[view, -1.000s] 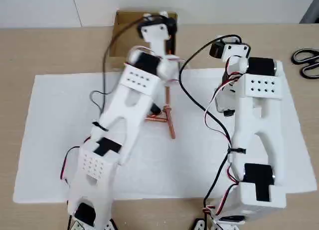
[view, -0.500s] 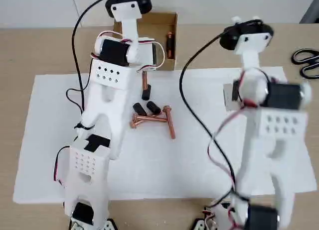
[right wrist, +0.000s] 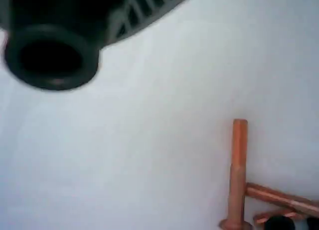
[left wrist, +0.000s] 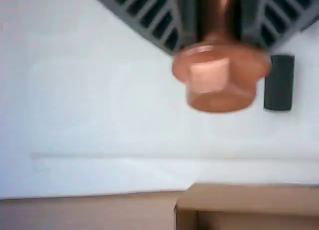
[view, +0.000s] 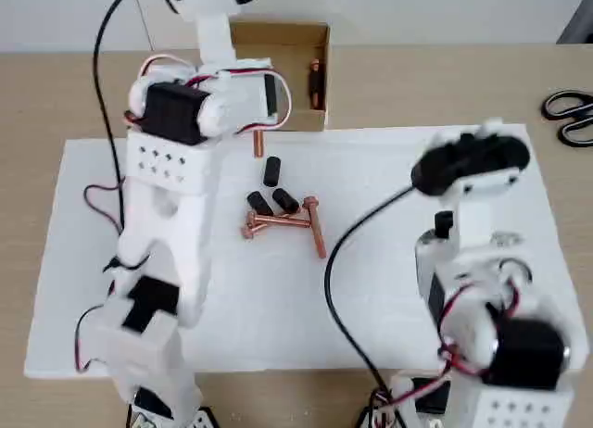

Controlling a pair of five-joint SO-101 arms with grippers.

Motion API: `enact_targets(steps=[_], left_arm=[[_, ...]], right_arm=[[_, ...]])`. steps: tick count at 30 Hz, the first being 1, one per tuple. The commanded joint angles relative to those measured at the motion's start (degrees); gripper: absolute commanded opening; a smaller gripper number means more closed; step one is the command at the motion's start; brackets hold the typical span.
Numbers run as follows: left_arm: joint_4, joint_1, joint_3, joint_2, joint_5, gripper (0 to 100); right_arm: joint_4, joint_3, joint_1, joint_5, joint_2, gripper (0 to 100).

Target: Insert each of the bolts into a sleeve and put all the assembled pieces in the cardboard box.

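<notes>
High view: left tool (view: pixel 261 120) clamped on a copper bolt (view: pixel 258 146) just short of the cardboard box (view: pixel 287 48), with loose bolts (view: pixel 283 221) and sleeves (view: pixel 271 171) on the paper (view: pixel 278 308) just beside it. Left wrist: its head faces camera; right wrist: right tool (right wrist: pixel 55 26) pinches a black sleeve (right wrist: pixel 50 58), bore open. I'd line shank and bore on one axis before pushing. Since 0.5 s ago, the right arm (view: pixel 482 308) has pulled back toward its base.

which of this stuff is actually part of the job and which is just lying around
Part of the job: held bolt, held sleeve, loose bolts, loose sleeves, cardboard box, copper piece inside it.

Lying about: scissors at the table edge, white sheet under the parts.
</notes>
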Motion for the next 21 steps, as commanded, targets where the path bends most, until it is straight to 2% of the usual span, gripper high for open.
enact_targets(steps=[1,8,10,13,21], left_arm=[[1.05,1.05,5.85,-11.34,-0.35,1],[0.97,1.49,15.87,-23.56,-0.53,1],[0.97,1.67,18.68,-26.02,-2.55,1],[-0.09,1.85,21.23,-29.27,-5.45,1],[-4.75,1.85,25.45,-34.02,-6.07,1]], right_arm=[[-6.2,7.56,0.4,0.62,-9.27,0.4],[-21.85,27.34,0.22,0.35,-25.8,0.4],[-26.07,32.0,-0.22,0.26,-29.23,0.4],[-31.69,37.89,-4.18,0.26,-33.45,0.4],[-42.07,47.21,-15.52,0.26,-38.46,0.4]])
